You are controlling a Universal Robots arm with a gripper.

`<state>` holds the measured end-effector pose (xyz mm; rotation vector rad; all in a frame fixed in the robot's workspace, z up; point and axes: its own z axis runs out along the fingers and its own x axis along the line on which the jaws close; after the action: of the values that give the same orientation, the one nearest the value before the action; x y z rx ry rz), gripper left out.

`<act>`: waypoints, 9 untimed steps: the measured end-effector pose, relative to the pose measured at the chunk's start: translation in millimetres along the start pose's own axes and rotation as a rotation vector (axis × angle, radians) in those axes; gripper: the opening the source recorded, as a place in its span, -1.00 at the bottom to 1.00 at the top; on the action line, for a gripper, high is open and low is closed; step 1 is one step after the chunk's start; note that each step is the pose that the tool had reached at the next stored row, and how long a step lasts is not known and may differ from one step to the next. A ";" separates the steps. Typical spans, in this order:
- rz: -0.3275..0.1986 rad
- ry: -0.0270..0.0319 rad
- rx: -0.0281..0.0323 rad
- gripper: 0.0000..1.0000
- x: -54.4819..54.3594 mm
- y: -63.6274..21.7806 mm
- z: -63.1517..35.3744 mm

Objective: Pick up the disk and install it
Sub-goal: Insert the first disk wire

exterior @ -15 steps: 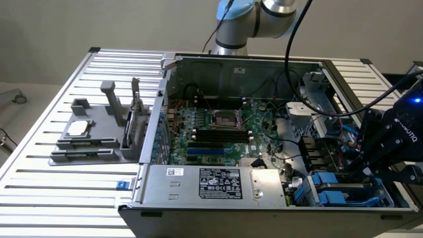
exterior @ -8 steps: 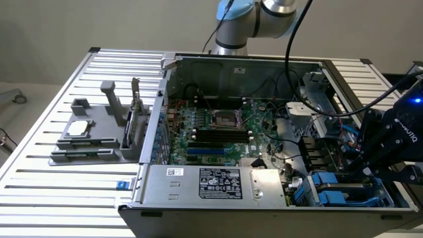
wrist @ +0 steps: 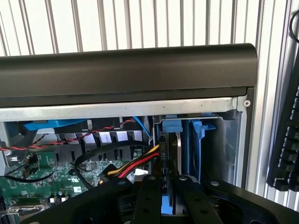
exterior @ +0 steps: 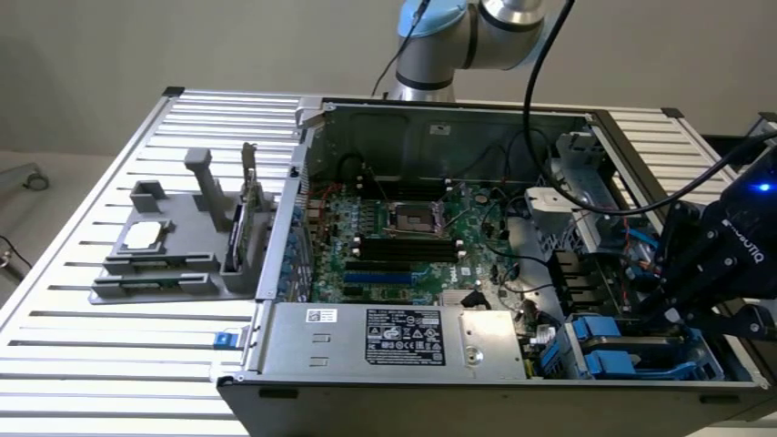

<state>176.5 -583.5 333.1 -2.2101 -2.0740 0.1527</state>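
Note:
My gripper [exterior: 675, 317] reaches down into the front corner of the open computer case [exterior: 401, 341], at the exterior view's right. In the wrist view its two black fingers [wrist: 150, 196] stand close together, shut on the thin edge of the disk [wrist: 178, 150]. The disk is seen edge-on: a silver-grey metal edge with blue plastic rails. It stands upright inside the grey drive bay [wrist: 224, 140], beside another blue rail [wrist: 196, 140]. The gripper [wrist: 166, 180] hides the disk's near end. In the exterior view the blue bay carriers [exterior: 607, 353] sit just beside the fingers.
Red, yellow and black cables [wrist: 135, 164] run close beside the bay. The case's black front bezel [wrist: 126, 70] crosses ahead. The motherboard [exterior: 401, 237] and the labelled power supply [exterior: 401, 337] take up the rest of the case. A grey fixture [exterior: 170, 246] stands on the slatted table [exterior: 109, 364]. A keyboard [wrist: 286, 140] lies outside the case.

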 end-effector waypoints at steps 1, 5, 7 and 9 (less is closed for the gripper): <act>0.000 0.0005 0.0000 -0.67 0.0 0.1 0.2; 0.000 0.0018 0.0001 -0.67 0.0 0.4 0.9; 0.000 0.0020 0.0001 -0.67 0.0 0.4 0.9; 0.000 0.0020 0.0001 -0.67 0.1 0.5 0.9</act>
<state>176.9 -583.4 332.2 -2.2088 -2.0734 0.1505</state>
